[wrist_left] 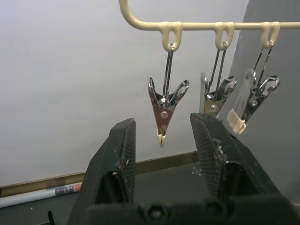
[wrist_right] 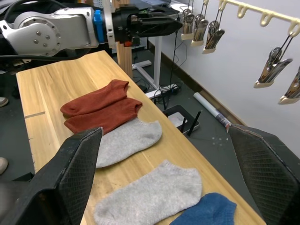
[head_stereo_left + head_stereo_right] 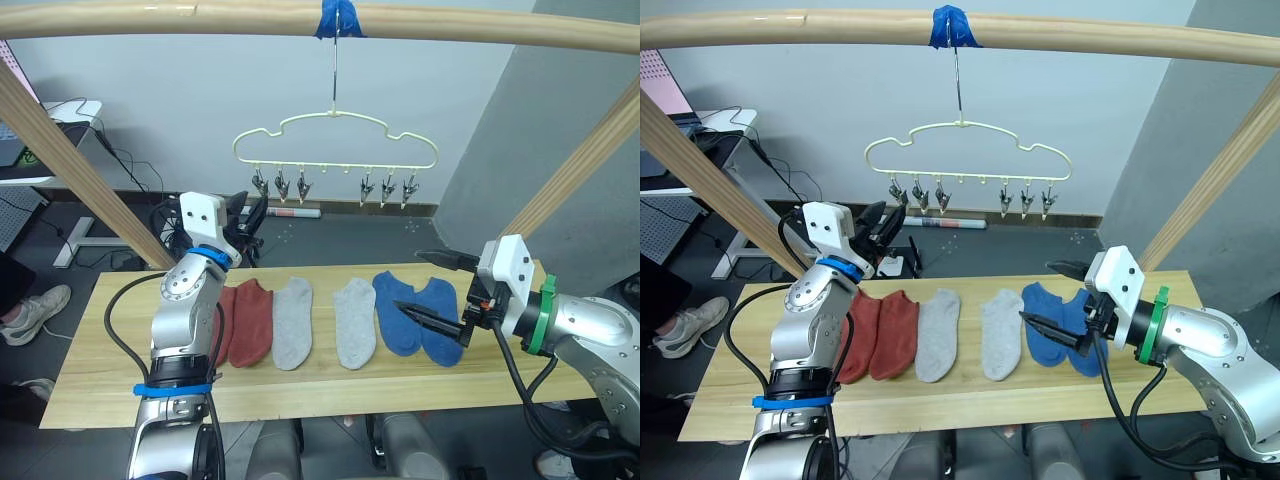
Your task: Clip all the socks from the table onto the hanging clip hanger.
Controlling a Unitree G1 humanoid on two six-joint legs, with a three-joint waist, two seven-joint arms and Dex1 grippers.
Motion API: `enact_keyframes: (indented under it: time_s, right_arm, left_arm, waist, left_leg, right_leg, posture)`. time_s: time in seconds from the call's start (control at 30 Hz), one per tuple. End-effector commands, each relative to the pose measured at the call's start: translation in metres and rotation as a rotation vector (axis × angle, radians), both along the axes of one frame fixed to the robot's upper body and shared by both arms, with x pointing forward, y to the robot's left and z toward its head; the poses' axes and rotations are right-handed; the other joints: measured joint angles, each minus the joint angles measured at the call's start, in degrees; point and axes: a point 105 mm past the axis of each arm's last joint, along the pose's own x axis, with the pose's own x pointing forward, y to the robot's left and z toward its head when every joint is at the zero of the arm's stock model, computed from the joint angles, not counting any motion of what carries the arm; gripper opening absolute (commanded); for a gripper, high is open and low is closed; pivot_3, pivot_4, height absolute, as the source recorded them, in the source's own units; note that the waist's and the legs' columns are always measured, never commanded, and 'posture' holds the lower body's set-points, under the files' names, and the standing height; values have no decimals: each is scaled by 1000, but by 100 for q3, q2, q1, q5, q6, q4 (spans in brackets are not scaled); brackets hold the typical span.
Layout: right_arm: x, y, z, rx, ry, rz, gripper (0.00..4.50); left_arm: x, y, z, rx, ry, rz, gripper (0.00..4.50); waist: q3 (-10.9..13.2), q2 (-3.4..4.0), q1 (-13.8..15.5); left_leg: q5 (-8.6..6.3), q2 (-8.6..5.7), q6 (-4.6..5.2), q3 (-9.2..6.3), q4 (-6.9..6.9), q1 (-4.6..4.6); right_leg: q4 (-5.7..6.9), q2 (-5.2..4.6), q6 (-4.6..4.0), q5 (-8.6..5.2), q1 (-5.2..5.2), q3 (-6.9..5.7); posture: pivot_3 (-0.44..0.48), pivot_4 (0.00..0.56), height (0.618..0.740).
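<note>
Hanging clip hanger (image 3: 335, 141) just above open left gripper (image 3: 256, 213); six socks (image 3: 340, 320) below.

Two rust-red socks (image 3: 248, 320), two light grey socks (image 3: 293, 322), two blue socks (image 3: 398, 312) on a pale wooden table (image 3: 90, 370); pale-yellow hanger (image 3: 335, 135), silver clips (image 1: 165, 110).

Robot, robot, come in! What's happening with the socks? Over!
Both pincers open, empty: left pincer up near the clip hanger, right pincer over the blue socks. All six socks on the table. Nothing blocking.
</note>
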Motion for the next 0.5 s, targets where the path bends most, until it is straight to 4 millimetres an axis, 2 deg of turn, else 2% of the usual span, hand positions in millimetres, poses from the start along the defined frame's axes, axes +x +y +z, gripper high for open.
enact_keyframes:
  time_s: [0.03, 0.37, 0.5]
  right_arm:
    - [-3, 7, 13, 15, -56, 32, 4500]
    - [2, 21, 25, 54, -72, 98, 4500]
    - [3, 24, 26, 56, -73, 108, 4500]
  left_arm:
    - [1, 0, 17, -20, -69, 6, 2001]
    - [10, -4, 26, -29, -102, -11, 2001]
    - [12, -6, 29, -32, -115, -22, 2001]
  waist:
    - [12, -8, -25]
    - [19, -11, -53]
    - [19, -11, -51]
  left_leg:
    - [0, 0, 0, 0, 0, -1]
    - [0, 0, 0, -7, -2, -20]
    - [1, 0, 0, -9, 2, -62]
  right_leg:
    - [-1, 0, 1, 0, 0, 0]
    - [-8, 0, 2, 0, -12, -9]
    - [-4, 0, 7, 4, -54, -10]
  posture:
    - [-285, 270, 740]
    - [-282, 264, 740]
    - [-278, 262, 740]
